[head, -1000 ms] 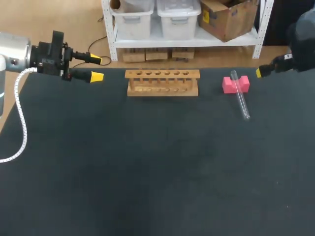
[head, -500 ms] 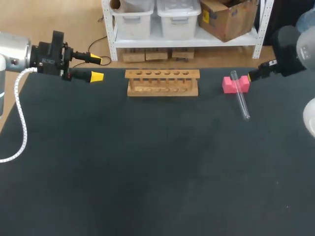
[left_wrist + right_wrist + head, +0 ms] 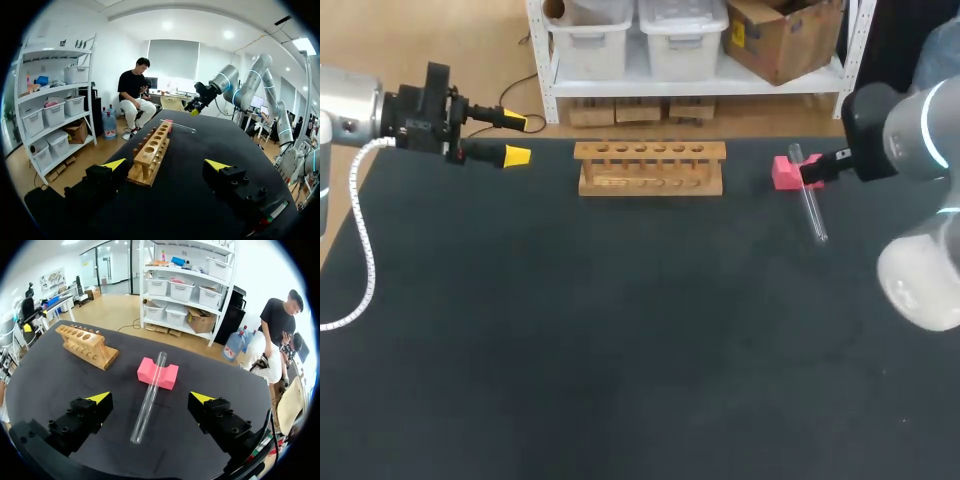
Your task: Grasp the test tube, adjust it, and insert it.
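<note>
The right gripper (image 3: 151,398) is spread wide and grasps nothing. Its two fingers stand on either side of the tube (image 3: 150,392), and neither one touches it. The tube lies with its open end in the groove of the pink block (image 3: 170,377). From the block it slants down toward the robot, and its round end seems to rest on the table (image 3: 640,330). The left gripper (image 3: 516,139) is also open and empty, well apart from the block, beyond the rack (image 3: 650,170).

I think the main danger is in the closing. The tube is smooth, round glass, and only the groove keeps it in place. If one finger reaches it before the other, it may roll out of the groove or turn around the block. The block looks light, so a low finger could also push it away. A too strong grip could crack the glass, and a weak one could let the tube slip when it is tilted upright.

Behind the block, the far edge of the table is near, so there is little room on that side. Between the block and the rack the table is bare. On the near side of the block there is much open table, which looks like the safer place to adjust the tube.
</note>
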{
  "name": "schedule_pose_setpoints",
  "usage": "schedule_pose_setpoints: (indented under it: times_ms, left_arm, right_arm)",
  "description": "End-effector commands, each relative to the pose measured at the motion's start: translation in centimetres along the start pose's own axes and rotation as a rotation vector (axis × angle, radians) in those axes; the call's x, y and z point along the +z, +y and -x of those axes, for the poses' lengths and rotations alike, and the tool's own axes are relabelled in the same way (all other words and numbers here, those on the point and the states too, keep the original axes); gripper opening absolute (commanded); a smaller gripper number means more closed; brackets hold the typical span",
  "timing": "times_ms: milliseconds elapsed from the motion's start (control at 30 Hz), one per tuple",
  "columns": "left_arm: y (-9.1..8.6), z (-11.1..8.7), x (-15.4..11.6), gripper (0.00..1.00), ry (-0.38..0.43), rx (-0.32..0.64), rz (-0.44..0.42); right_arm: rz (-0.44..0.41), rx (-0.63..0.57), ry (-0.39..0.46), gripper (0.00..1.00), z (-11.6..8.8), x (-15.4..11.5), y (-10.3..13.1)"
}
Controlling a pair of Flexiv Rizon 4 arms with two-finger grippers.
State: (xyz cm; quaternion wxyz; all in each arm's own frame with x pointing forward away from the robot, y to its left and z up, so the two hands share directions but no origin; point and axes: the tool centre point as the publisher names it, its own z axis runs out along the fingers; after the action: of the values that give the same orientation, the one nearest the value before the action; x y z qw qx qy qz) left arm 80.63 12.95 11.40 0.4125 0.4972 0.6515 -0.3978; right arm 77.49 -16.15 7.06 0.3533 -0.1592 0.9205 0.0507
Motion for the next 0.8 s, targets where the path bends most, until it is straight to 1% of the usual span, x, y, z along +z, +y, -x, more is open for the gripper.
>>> schedule_pose_setpoints:
  times_ms: [33, 133, 167, 667, 800]
  left_arm:
    - [-0.01, -0.09, 0.00, 1.00, -0.002, 0.002, 0.001]
    - [-0.01, -0.09, 0.00, 1.00, -0.002, 0.002, 0.001]
    - [-0.01, -0.09, 0.00, 1.00, -0.002, 0.002, 0.001]
    - [-0.01, -0.09, 0.00, 1.00, -0.002, 0.002, 0.001]
    - [-0.01, -0.09, 0.00, 1.00, -0.002, 0.002, 0.001]
  right_arm:
    - [-0.415, 0.004, -0.016, 1.00, -0.35, 0.80, 0.32]
    - [-0.414, 0.006, -0.003, 1.00, -0.48, 0.87, 0.28]
    - [-0.399, 0.000, 0.004, 1.00, -0.51, 0.82, 0.27]
    - [-0.399, 0.000, 0.004, 1.00, -0.51, 0.82, 0.27]
    - [-0.377, 0.026, -0.067, 1.00, -0.33, 1.65, 0.85]
